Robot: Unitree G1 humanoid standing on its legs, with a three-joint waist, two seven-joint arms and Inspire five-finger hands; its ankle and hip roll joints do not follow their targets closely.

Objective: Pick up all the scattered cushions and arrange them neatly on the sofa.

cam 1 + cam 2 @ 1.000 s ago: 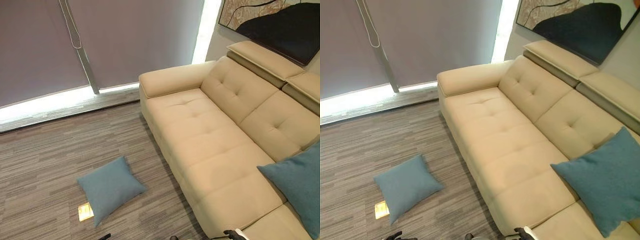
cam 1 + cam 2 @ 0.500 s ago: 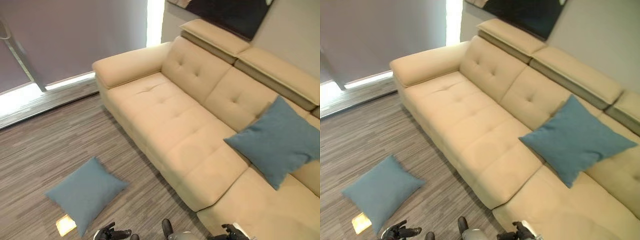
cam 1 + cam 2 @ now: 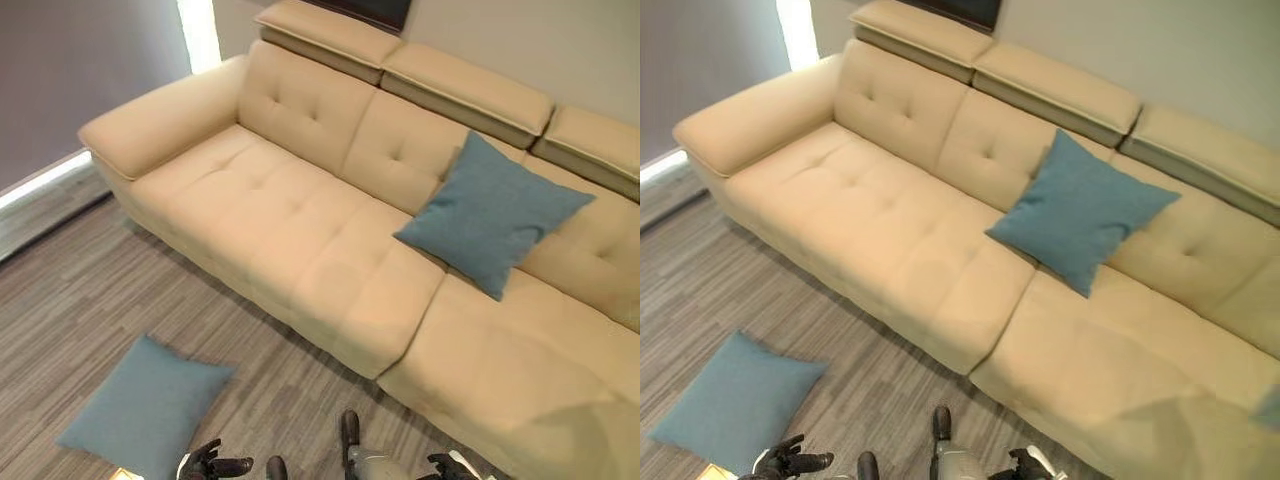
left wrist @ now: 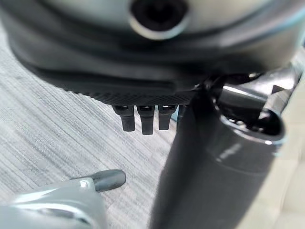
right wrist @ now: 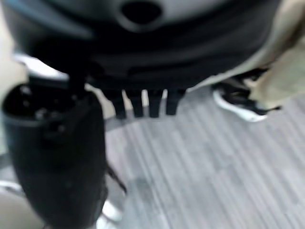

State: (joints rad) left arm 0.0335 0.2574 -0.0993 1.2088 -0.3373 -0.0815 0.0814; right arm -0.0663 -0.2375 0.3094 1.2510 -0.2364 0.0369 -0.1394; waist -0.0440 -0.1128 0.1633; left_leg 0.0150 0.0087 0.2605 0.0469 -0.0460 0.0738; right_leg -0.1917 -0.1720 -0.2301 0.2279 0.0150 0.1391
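One blue cushion (image 3: 145, 405) lies flat on the striped carpet in front of the beige sofa (image 3: 300, 230). A second blue cushion (image 3: 1080, 208) leans on one corner against the sofa's backrest, over the seam between two seats. My left hand (image 3: 212, 465) hangs low at the bottom edge, just right of the floor cushion and apart from it. Its fingers (image 4: 143, 119) are straight and hold nothing. My right hand (image 3: 447, 466) hangs low by the sofa's front edge, with fingers (image 5: 143, 102) straight and empty.
A sliver of blue (image 3: 1270, 405) shows at the right edge, on the sofa's far seat. A grey blind (image 3: 60, 80) covers the window at the upper left. A person's shoe (image 5: 238, 105) stands on the carpet behind my right hand.
The camera has swung to the right, so more of the sofa and the whole leaning cushion show. Neither cushion has moved. Both hands are still in view at the bottom.
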